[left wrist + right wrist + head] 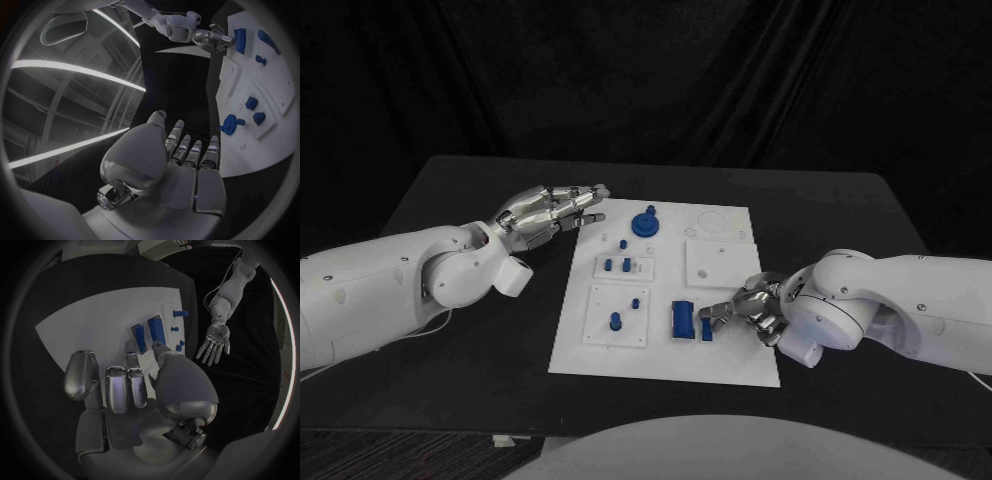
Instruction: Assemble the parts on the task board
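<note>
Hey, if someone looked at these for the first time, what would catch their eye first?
Probably the white task board in the middle of the black table, dotted with small blue parts. Next, the right hand at the board's near right side, fingers touching the smaller of the two upright blue blocks. The left hand hovers open off the board's far left corner.

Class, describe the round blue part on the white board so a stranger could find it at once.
Start at the white task board mid-table. Go to its far edge, near the left robot hand. The round blue part sits there: a disc with a knob, unlike the small pegs and long blocks nearer the robot.
</note>
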### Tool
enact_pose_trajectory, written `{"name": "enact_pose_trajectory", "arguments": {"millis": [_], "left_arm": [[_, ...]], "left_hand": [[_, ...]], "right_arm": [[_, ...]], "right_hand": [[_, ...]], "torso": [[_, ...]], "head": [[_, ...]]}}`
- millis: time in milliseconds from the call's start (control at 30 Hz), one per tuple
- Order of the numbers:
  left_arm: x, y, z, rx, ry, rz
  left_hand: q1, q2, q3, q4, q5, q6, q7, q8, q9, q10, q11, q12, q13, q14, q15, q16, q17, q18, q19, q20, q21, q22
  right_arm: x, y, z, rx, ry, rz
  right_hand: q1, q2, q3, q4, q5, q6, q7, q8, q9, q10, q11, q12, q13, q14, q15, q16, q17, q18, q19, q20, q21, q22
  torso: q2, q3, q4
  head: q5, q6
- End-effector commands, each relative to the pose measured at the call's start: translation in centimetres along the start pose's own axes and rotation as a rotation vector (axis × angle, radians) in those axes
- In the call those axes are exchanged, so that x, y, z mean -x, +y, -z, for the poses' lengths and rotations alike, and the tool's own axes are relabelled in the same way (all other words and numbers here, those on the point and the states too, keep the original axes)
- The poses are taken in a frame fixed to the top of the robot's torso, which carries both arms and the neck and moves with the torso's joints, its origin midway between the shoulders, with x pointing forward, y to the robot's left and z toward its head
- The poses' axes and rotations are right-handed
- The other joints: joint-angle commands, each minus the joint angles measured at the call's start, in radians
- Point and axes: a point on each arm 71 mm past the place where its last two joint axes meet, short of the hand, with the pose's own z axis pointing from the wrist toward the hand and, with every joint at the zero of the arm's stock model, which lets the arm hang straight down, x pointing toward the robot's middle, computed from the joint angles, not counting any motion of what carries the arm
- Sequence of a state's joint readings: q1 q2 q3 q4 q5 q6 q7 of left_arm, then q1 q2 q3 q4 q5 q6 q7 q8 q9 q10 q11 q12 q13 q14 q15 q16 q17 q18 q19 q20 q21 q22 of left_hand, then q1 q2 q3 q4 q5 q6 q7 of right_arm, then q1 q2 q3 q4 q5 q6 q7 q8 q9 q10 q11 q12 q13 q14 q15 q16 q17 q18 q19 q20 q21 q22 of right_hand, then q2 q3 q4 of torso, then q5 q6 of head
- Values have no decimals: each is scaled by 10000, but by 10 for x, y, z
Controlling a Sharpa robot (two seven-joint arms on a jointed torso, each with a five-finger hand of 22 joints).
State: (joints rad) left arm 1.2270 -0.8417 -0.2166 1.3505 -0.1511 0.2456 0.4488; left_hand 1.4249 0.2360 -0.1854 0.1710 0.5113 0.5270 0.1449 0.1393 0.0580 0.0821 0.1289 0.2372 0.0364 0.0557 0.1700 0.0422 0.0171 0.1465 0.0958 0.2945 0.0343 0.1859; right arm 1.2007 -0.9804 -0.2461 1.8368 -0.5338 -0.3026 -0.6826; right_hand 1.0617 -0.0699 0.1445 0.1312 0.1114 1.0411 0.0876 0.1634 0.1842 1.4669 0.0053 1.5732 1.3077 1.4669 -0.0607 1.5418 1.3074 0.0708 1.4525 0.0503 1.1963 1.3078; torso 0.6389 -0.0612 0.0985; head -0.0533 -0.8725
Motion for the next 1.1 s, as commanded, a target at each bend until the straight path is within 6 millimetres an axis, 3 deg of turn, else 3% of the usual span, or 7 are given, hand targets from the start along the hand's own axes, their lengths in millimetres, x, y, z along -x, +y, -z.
{"name": "enact_pose_trajectory", "arguments": {"millis": [33,233,400,467,733,967,1100], "left_arm": [[-1,-1,0,-154,63,116],[0,-1,1,-160,37,108],[-1,-1,0,-155,49,112],[-1,-1,0,-153,53,114],[-1,-1,1,-145,55,117],[-1,-1,0,-138,73,123],[-1,-1,0,-134,80,125]], "left_hand": [[1,67,34,-3,48,-9,60,37,8,46,27,53,16,-8,49,64,12,-57,61,-6,46,18],[1,65,35,-4,50,-2,61,41,9,51,28,60,17,-6,49,65,13,-58,69,-5,49,28],[1,65,35,-4,50,-2,61,41,9,51,28,60,17,-6,49,65,13,-58,69,-5,49,28],[1,65,35,-4,50,-2,61,41,9,51,28,60,17,-6,49,65,13,-58,69,-5,49,28],[1,65,35,-4,50,-2,61,41,9,51,28,60,17,-6,49,65,13,-58,69,-5,49,28],[5,62,39,-9,56,7,65,48,10,52,34,54,14,-4,51,69,13,-60,77,-5,52,27],[5,62,39,-9,56,7,65,48,10,52,34,54,14,-4,51,69,13,-60,77,-5,52,27]], "right_arm": [[1,0,4,433,-395,777],[8,10,18,1924,-1503,2137],[10,16,23,2506,-2102,3906],[9,16,23,2546,-2180,4554],[2,10,17,2332,-2178,5964],[-3,6,14,2183,-2120,6386],[-5,5,12,2110,-2044,6496]], "right_hand": [[-93,26,-142,95,-58,-61,-2,57,0,1039,37,-24,2631,861,37,-74,1746,61,-29,12,-69,1609],[478,151,-242,-11,359,165,-112,447,224,1039,-54,-24,2631,869,-37,-57,1784,62,-21,-41,-59,1613],[1197,149,-511,-211,490,30,-248,1488,978,1039,-177,-24,2631,871,-152,-51,1802,72,-51,-155,-128,1597],[1510,202,-1109,120,213,-1116,-369,3801,2867,1039,-277,-24,2631,872,-342,-54,1800,77,-75,-198,-225,1579],[1774,144,-1420,893,-126,-2123,-674,6447,5200,1039,-545,-24,2631,874,-442,-56,1805,72,-31,-394,-208,1597],[1791,-137,-1479,1509,-580,-2344,-889,7738,6591,1039,-690,-24,2631,871,-572,-69,1785,88,-45,-526,-295,1582],[1608,-284,-1523,1603,-618,-2346,-944,8018,6933,1039,-764,-24,2631,865,-619,-82,1759,93,-60,-571,-344,1572]], "torso": [[0,1,3],[4,2,-2],[5,5,0],[1,8,-4],[-2,-2,6],[7,0,4],[10,2,0]], "head": [[7,-2],[-5,-2],[-18,-2],[-14,-2],[3,-2],[-4,-2],[-2,-2]]}}
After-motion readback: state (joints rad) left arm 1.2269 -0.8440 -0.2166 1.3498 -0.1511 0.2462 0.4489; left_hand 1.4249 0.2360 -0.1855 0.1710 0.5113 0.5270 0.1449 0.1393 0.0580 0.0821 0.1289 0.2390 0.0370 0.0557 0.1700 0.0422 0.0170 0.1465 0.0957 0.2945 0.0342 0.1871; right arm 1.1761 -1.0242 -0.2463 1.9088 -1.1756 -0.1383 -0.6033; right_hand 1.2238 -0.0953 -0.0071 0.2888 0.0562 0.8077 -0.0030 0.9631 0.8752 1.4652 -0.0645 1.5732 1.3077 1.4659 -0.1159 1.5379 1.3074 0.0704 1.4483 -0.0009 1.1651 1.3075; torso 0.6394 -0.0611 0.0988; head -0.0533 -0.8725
